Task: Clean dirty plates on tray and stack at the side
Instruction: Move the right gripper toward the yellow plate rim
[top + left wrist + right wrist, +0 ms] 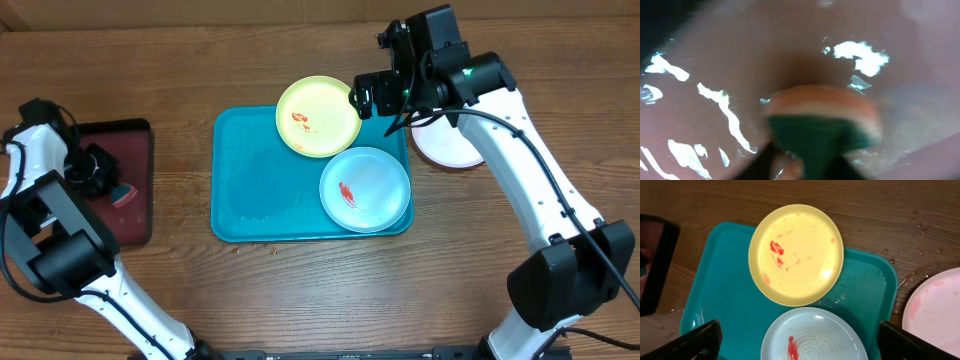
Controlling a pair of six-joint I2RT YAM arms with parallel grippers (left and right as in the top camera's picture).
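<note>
Jaws of my left gripper point(100, 172) sit at the sponge point(822, 117) on the maroon tray point(135, 150), grip unclear through blur, so I'd clamp squarely before lifting; right gripper point(797, 325) hangs wide open, empty, over the smeared yellow-green plate point(796, 255) on the turquoise tray point(725, 295).

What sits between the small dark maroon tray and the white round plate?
The large turquoise plastic tray, carrying a yellow-green round plate and a pale mint-blue round plate, both smeared red. The overhead view shows it.
</note>
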